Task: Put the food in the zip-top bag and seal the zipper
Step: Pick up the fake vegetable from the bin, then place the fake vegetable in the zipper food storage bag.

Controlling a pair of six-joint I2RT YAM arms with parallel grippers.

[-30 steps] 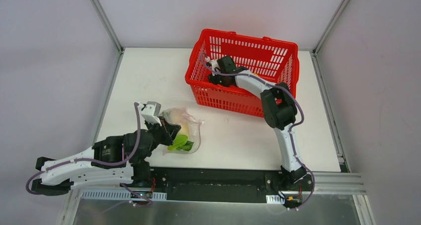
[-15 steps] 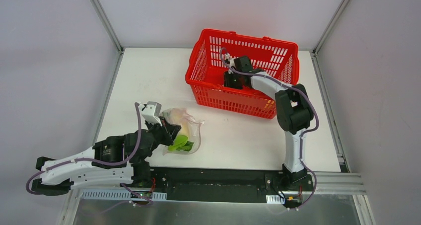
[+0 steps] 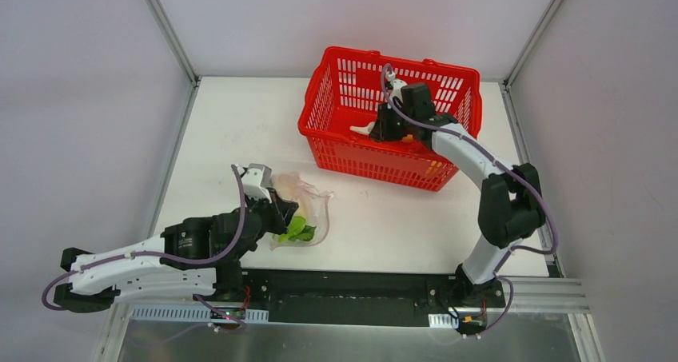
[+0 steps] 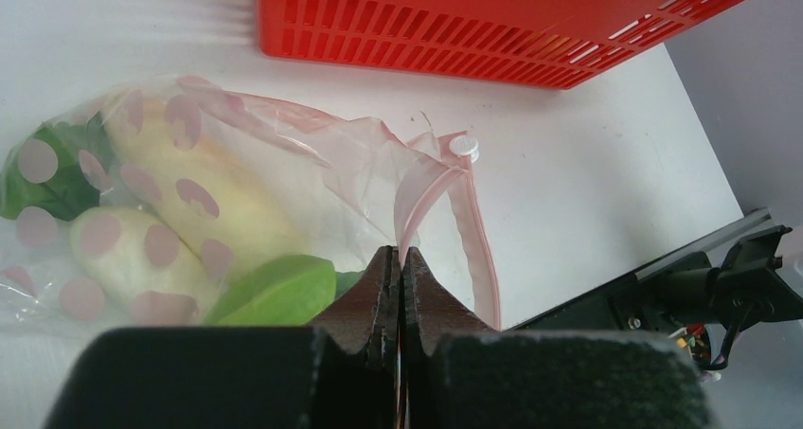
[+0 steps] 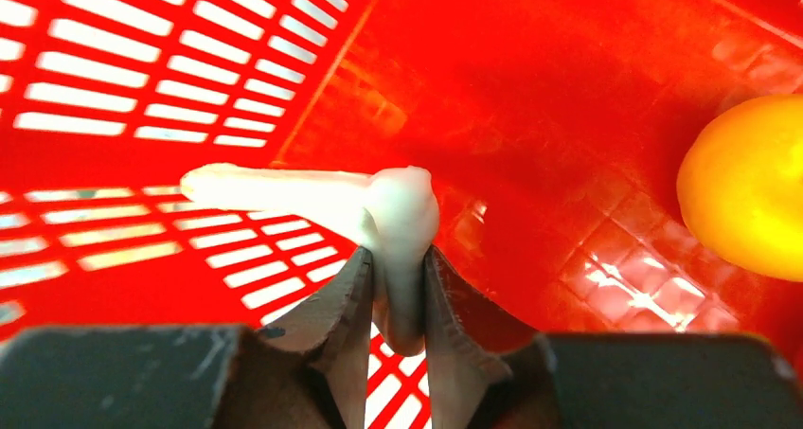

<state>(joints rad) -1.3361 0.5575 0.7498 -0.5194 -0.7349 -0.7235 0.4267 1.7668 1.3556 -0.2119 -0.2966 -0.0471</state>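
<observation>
The radish (image 5: 284, 188) sits pinched in the right claw (image 5: 398, 268) inside the basket (image 3: 400, 59); lift it clear of the rim before crossing. The bag (image 3: 310, 196) lies on the worktop (image 3: 240, 122), zipper (image 4: 424, 190) clamped by the closed left claw (image 4: 400, 260); hold its mouth wide.

Bright, even, diffuse light fills the overhead view; shadows on the table (image 3: 240, 122) are faint and soft. At the right wrist, the basket (image 5: 530, 88) floor throws white glare patches and the radish (image 5: 284, 187) is blown out. At the left wrist, the left gripper (image 4: 400, 259) sits dark and blurred.
</observation>
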